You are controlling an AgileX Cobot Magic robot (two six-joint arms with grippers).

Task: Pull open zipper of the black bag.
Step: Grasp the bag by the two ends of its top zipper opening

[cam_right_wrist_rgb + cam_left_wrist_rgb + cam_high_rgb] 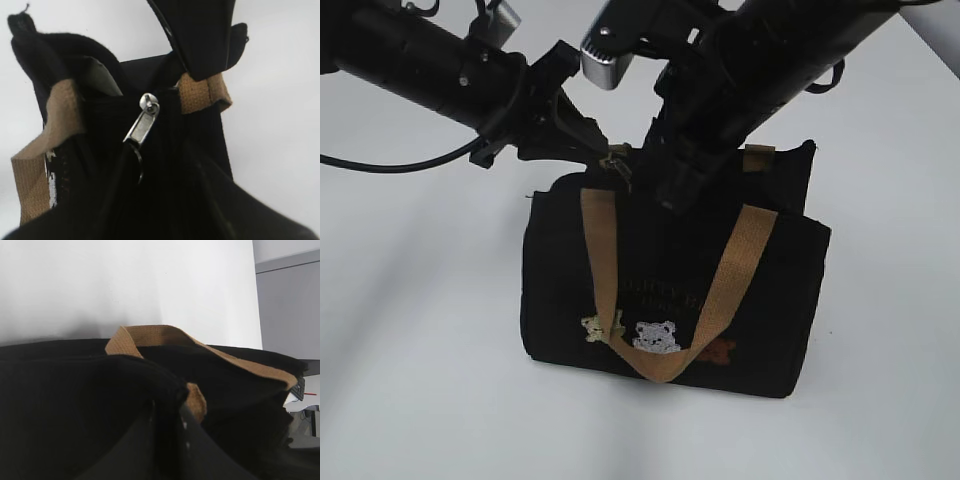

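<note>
Left gripper (603, 150) clamps the black bag (560, 290) edge; right gripper (165, 160), grip unclear, brackets the zipper (141, 123) tab: seat, then pull.

Both arms slant down from the top of the exterior frame toward its upper middle. The left gripper (605, 155), coming from the upper left, is closed. The right gripper (665, 190) points steeply downward, jaws partly apart.

Black bag (760, 300), tan handles (735, 275), white bear (655, 337); lettering faint, colour unclear.
</note>
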